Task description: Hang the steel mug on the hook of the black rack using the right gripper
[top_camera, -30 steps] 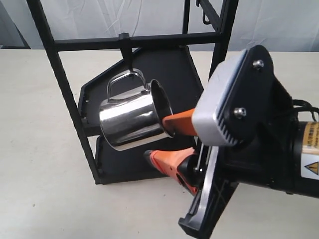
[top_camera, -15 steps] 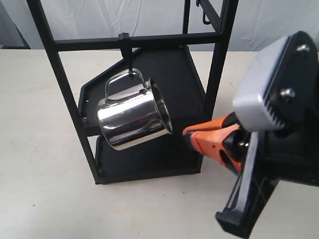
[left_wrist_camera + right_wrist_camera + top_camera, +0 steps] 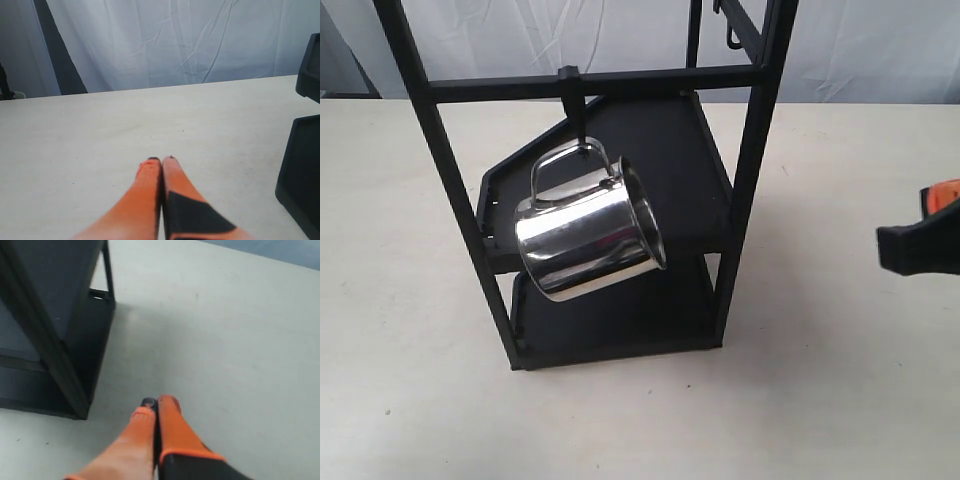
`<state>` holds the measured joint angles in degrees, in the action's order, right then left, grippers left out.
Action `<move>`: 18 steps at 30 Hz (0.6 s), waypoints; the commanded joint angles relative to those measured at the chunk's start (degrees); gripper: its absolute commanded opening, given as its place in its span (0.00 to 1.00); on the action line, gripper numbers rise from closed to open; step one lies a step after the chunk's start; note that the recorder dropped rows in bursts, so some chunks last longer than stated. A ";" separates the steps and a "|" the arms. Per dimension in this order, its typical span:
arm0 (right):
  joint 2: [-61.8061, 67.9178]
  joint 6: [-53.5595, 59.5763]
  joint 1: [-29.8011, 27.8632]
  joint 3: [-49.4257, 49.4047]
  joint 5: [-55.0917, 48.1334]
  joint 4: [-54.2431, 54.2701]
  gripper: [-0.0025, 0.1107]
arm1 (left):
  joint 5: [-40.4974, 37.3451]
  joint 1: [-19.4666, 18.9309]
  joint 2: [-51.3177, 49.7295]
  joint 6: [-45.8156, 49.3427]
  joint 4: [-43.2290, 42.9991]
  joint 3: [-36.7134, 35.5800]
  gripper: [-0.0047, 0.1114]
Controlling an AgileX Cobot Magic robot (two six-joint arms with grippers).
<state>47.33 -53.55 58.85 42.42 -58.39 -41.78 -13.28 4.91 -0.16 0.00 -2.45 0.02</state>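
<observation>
Exterior view: the steel mug (image 3: 588,235) hung by its handle from the hook (image 3: 574,105) on the black rack (image 3: 760,150); the task appeared complete. Only an edge of the right gripper (image 3: 920,243) showed.

Left wrist view: left gripper (image 3: 161,161) closed, empty, over the table (image 3: 90,135).

Right wrist view: fingers (image 3: 167,412) together, holding nothing; mug not visible here.

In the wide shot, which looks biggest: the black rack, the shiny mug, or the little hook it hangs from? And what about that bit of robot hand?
1. black rack
2. steel mug
3. hook, clearly smallest of the three

The right hand is mostly out of frame, so I can't rank it.
</observation>
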 commanded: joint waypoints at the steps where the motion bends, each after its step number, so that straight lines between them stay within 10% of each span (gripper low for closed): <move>1: 0.99 1.08 -0.22 -4.05 10.65 -4.00 0.01 | 0.01 0.43 0.16 0.00 -0.17 -0.02 0.05; 18: 1.85 1.08 -0.22 -5.08 12.66 -3.80 0.01 | 0.01 0.43 0.16 0.00 -0.17 -0.02 0.05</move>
<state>49.16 -52.77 58.85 37.44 -45.99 -45.07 -13.28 4.91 -0.16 0.00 -2.45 0.02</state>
